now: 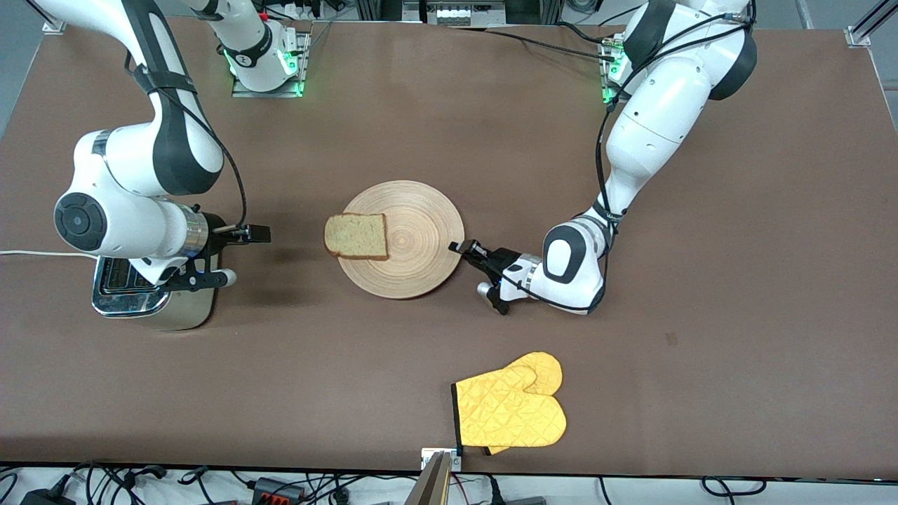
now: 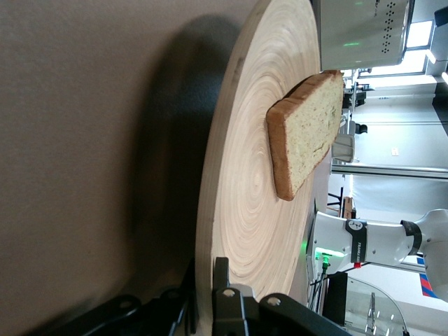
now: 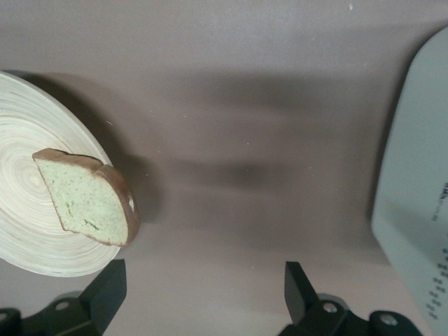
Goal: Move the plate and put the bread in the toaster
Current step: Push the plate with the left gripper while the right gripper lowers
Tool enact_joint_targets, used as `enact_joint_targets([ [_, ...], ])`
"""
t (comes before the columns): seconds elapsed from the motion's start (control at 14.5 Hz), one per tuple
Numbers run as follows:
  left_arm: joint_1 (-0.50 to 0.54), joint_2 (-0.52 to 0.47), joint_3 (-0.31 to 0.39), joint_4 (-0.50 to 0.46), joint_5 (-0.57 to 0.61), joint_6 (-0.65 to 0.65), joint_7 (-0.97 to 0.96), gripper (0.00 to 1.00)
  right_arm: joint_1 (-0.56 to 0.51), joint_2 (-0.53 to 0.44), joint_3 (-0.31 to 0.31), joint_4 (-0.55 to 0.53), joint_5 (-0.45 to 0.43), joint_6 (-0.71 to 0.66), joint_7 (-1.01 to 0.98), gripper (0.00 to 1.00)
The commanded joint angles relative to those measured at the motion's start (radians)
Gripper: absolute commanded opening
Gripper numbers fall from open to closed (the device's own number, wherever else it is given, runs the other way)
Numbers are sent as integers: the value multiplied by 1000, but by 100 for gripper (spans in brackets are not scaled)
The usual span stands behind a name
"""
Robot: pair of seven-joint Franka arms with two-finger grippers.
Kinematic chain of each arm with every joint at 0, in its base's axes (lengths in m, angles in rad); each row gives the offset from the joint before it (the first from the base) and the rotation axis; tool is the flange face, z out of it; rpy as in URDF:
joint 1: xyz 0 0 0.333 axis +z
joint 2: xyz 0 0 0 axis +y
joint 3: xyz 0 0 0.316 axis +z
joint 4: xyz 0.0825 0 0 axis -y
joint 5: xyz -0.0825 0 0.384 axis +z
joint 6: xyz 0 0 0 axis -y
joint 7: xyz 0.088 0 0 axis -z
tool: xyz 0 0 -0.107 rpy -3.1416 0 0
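The light-wood plate point(image 1: 414, 242) lies mid-table. The bread point(image 1: 356, 236) lies on it and overhangs its rim toward the right arm's end. My left gripper point(image 1: 461, 249) is shut on the plate's rim at the left arm's end, one finger over it and one under it. In the left wrist view the plate point(image 2: 238, 196), the bread point(image 2: 304, 133) and my gripper point(image 2: 206, 287) show. My right gripper point(image 1: 242, 256) is open and empty above bare table between the toaster point(image 1: 151, 298) and the plate. The right wrist view shows the bread point(image 3: 87, 196), the plate point(image 3: 28, 224), the toaster point(image 3: 420, 210) and my gripper point(image 3: 203, 287).
The right arm's wrist hangs over the toaster and hides part of its top. A white cord point(image 1: 35, 252) runs from the toaster off the table's edge. A yellow oven mitt point(image 1: 512, 407) lies near the table's front edge, nearer to the front camera than the plate.
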Motion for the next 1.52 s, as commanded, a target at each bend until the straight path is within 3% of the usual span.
enact_joint_targets([
  [0.0, -3, 5, 26, 24, -12, -7, 2, 17, 0, 5, 0, -14, 25, 6, 20, 100],
  [0.07, -1, 0, 32, 24, 5, -7, 2, 17, 0, 22, 0, -17, 41, 6, 20, 100],
  [0.28, 67, -11, 36, 26, 116, -30, -1, 17, -3, 65, 0, -32, 210, 15, 12, 100],
  [0.41, 121, -23, 35, 29, 184, -131, -1, 17, 1, 88, 0, -44, 235, 46, 15, 100],
  [0.62, 201, -40, 23, 27, 239, -219, 13, 21, 4, 125, 0, -58, 351, 52, 6, 100],
  [0.76, 189, -40, 21, 26, 229, -211, 14, 33, 6, 125, 0, -54, 350, 49, 2, 100],
  [0.83, 201, -40, 21, 27, 232, -213, 17, 76, 3, 125, 0, -53, 350, 49, 0, 100],
  [0.9, 206, -43, 21, 27, 229, -217, 27, 100, 3, 125, 0, -52, 348, 47, 0, 100],
  [1.17, 266, -90, 36, 32, 270, -298, 31, 100, 14, 131, 2, -53, 359, 55, 0, 100],
  [1.45, 371, -147, 38, 87, 449, -447, 27, 100, 50, 140, 2, -55, 422, 67, 0, 100],
])
